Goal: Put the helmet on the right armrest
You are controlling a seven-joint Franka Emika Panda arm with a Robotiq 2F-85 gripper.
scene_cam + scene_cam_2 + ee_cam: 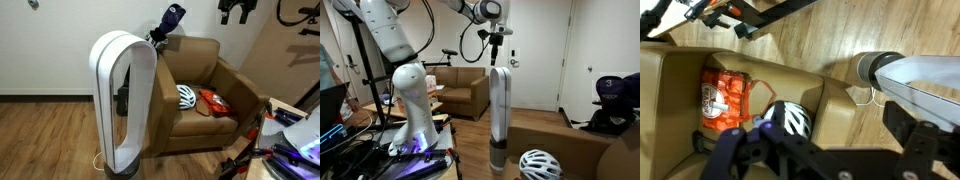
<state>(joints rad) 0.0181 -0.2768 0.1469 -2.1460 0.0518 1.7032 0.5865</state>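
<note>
exterior view: faces armchair [205,60] front, fan [103,100] close before lens | exterior view: from beside chair toward robot base [412,100] | wrist view: near, looks down on seat | all share: helmet [790,120], fan

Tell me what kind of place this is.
Probably an office or lab lounge: a brown armchair and a sofa on wood flooring, plus a bladeless fan beside the armchair.

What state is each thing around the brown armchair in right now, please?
White ribbed bicycle helmet: lying on the brown armchair seat, ungrasped.
Orange-red crinkled packet: lying flat beside the helmet.
Tall white bladeless fan: upright on the floor.
Robotiq gripper: open, empty.
</note>
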